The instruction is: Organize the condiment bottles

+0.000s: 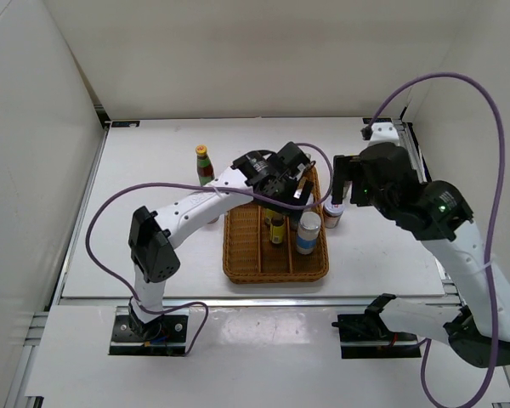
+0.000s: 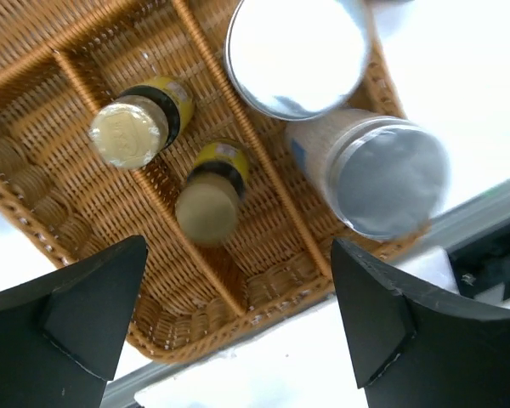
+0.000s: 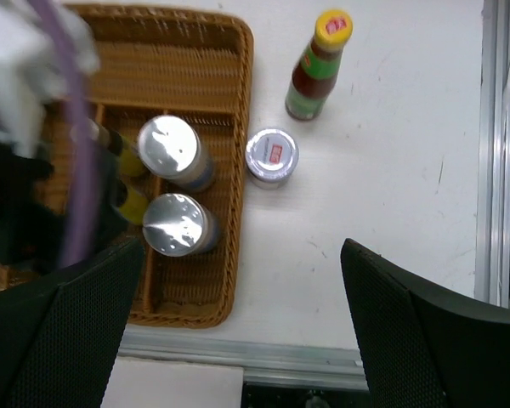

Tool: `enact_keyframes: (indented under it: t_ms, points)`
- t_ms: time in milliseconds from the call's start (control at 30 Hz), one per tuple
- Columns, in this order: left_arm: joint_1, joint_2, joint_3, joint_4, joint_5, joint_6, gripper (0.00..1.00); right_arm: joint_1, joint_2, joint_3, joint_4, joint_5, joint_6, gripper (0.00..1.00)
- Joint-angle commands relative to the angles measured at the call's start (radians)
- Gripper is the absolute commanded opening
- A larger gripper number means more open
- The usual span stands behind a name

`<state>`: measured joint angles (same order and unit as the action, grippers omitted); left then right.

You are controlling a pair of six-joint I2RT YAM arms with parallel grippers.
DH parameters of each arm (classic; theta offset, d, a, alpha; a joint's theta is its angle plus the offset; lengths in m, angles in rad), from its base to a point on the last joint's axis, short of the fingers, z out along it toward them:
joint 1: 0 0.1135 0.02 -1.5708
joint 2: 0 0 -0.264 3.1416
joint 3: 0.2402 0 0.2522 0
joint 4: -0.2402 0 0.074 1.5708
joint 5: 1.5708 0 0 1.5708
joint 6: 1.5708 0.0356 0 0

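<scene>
The right gripper (image 3: 242,251) is positioned above the right rim of the wicker tray (image 3: 187,68), jaws wide apart and empty; the left gripper (image 2: 238,246), likewise apart and empty, is held over the tray's compartments. The white-lidded jar (image 3: 272,157), set on the table just right of that rim, is judged the next pick: the jaws should be centred on it and lowered straight, clear of the silver-topped cylinders (image 3: 180,225) inside the rim. The tall bottle (image 3: 316,72) is found beyond the jar, farther from the tray.

A white worktop (image 1: 144,157) sits boxed in by plain white walls (image 1: 238,51) on the left, far and right sides. A metal rail (image 1: 263,299) runs along its near edge. Light is even and soft, shadows faint
</scene>
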<state>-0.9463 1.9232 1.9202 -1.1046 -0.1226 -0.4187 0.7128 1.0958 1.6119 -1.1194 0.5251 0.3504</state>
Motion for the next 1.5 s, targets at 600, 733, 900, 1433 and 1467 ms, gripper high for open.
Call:
enact_keyframes:
  t_ms: [600, 733, 900, 1433, 1467]
  points:
    - [0.388, -0.769, -0.398, -0.008, -0.279, 0.138, 1.0, -0.449, 0.217, -0.302, 0.271, -0.428, 0.036, 1.0]
    - [0.486, -0.956, -0.573, 0.077, -0.279, 0.159, 1.0, -0.477, 0.272, -0.302, 0.316, -0.458, 0.006, 1.0]
    - [0.55, -1.026, -0.76, 0.124, -0.37, 0.144, 1.0, -0.486, 0.366, -0.293, 0.325, -0.481, -0.016, 1.0]
    - [0.56, -1.265, -0.918, 0.2, -0.42, 0.124, 1.0, -0.486, 0.489, -0.36, 0.395, -0.499, -0.007, 0.92]
    - [0.56, -1.265, -0.918, 0.2, -0.42, 0.124, 1.0, -0.475, 0.489, -0.377, 0.395, -0.499, -0.007, 0.92]
